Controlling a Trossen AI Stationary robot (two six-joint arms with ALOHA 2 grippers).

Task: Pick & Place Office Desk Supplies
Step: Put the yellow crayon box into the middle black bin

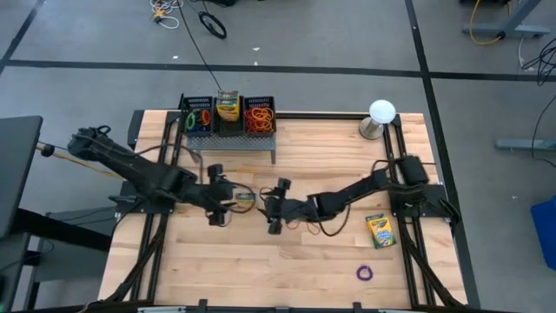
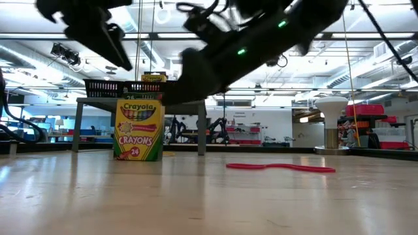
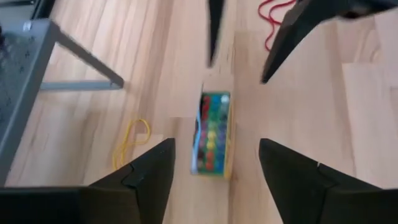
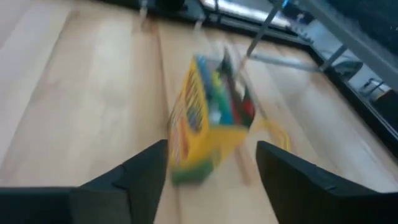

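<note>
— Two grippers at work? Where?

— Both at mid-table, tips facing each other: left gripper [image 1: 217, 202] reaching in from the left side, right gripper [image 1: 275, 209] from the right.

— Holding anything?

— Nothing. Left fingers [image 3: 149, 174] spread wide, clear of the box. Right fingers [image 4: 146, 168] parted as well, clamped on nothing.

— And the crayon box [image 3: 211, 134]?

— Down on the wooden table [image 1: 261, 269], between the two grippers, below the left fingertips and touching neither. Looks tilted from the right wrist; too blurred to say how it rests.

— Other supplies?

— Second crayon box [image 1: 380, 230] lying flat near the right arm's base. Purple loop [image 1: 366, 273] closer to the front edge, apart from it. Yellow loop [image 3: 130, 140] on the wood just beside the middle box.

— At the back?

— Black organizer [image 1: 228, 132] on legs: loops in both outer compartments, another yellow box in the middle one. White ball [image 1: 381, 111] on its metal base at the back right corner.
</note>
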